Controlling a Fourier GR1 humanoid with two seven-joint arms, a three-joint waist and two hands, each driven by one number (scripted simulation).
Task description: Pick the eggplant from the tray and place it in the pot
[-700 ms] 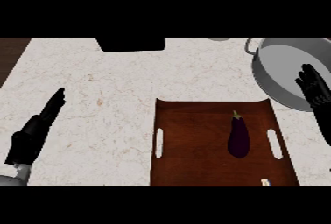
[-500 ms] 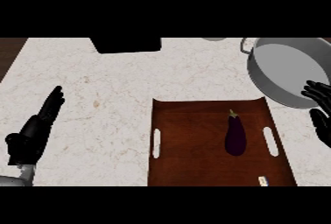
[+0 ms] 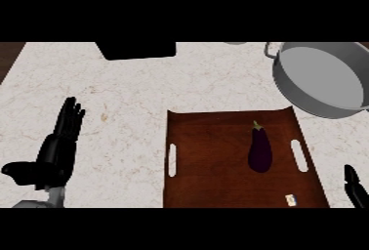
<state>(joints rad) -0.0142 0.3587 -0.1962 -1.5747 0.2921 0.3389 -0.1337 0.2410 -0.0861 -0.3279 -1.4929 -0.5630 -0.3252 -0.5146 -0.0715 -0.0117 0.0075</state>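
Eggplant (image 3: 259,151) lies lengthwise on the right half of the tray (image 3: 209,141), untouched, so the right hand (image 3: 354,188), a sliver at the lower edge whose pose I cannot tell, should come across its thick middle, while the left hand (image 3: 56,154) rests open, fingers straight, at left.

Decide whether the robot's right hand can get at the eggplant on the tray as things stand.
Probably yes: the eggplant lies bare on the tray, nothing between it and the right hand.

black left hand (image 3: 52,155), slim dark fingers, stubby thumb, pale grey forearm (image 3: 43,201), black right hand (image 3: 354,186) only partly visible
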